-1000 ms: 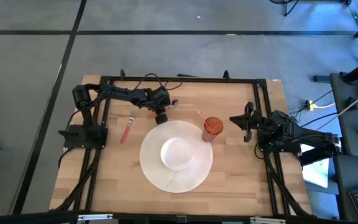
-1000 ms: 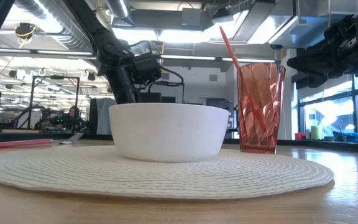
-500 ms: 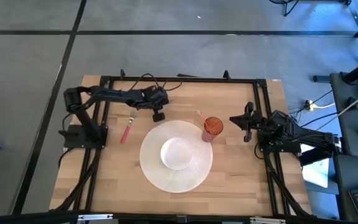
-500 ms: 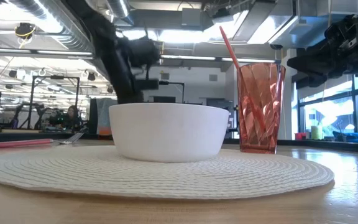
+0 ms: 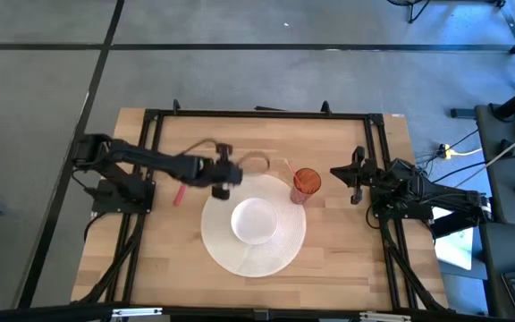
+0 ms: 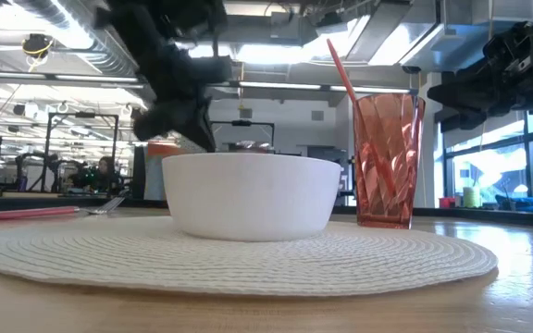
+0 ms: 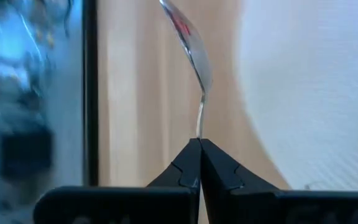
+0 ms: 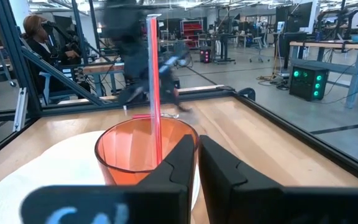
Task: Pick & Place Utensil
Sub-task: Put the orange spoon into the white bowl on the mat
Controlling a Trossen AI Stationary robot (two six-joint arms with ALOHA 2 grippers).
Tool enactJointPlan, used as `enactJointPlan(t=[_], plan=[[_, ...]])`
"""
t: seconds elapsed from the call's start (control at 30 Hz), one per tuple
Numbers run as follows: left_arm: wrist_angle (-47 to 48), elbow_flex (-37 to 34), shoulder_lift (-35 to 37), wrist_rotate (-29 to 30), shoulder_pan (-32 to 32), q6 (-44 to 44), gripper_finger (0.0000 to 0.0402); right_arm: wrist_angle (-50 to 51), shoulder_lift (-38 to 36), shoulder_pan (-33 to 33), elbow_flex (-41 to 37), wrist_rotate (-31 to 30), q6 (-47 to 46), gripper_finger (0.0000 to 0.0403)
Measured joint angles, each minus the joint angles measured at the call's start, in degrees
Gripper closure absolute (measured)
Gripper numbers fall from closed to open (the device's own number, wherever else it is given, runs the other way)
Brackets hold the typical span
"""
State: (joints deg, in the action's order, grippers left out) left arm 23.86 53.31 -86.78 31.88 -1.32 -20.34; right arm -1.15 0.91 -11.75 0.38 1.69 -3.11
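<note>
Above the mat's [image 5: 226,250] edge, the left gripper [image 7: 199,144] clamps a spoon [image 7: 194,53]; the right gripper [image 8: 195,146], nearly closed and empty, waits beside the cup [image 5: 306,185].

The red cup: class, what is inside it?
A red straw stands tilted in the cup, its top sticking out above the rim. In the right wrist view the cup looks otherwise empty, though the right claw covers part of it.

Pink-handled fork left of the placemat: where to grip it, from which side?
Grip the fork mid-handle, coming straight down: it appears to lie flat on the table, tines toward the far edge. The left gripper, already shut on a spoon, partly hides it.
</note>
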Motion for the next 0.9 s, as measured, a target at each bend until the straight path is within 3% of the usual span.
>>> enactJointPlan(t=[0.1, 0.3, 0.47, 0.67, 0.9], plan=[[-0.2, 0.0, -0.2, 4.9, 6.1, -5.5, 0.0401, 0.0, 0.0, 0.0, 0.0, 0.0, 0.0, 0.0377], [-2.4, 0.1, -2.2, 20.1, 17.9, -17.0, 0.0401, 0.0, 0.0, 0.0, 0.0, 0.0, 0.0, 0.0377], [-3.5, 0.1, -3.7, 22.7, 24.4, -23.1, 0.0401, 0.0, 0.0, 0.0, 0.0, 0.0, -0.1, 0.0377], [-4.9, 0.1, -9.4, 33.6, 27.5, -31.7, 0.04, 0.0, 0.0, 0.0, 0.0, 0.0, -0.6, 0.0377], [-13.8, 0.1, -17.6, 37.7, 29.2, -43.9, 0.04, 0.0, 0.0, 0.0, 0.0, 0.0, -0.5, 0.0377]])
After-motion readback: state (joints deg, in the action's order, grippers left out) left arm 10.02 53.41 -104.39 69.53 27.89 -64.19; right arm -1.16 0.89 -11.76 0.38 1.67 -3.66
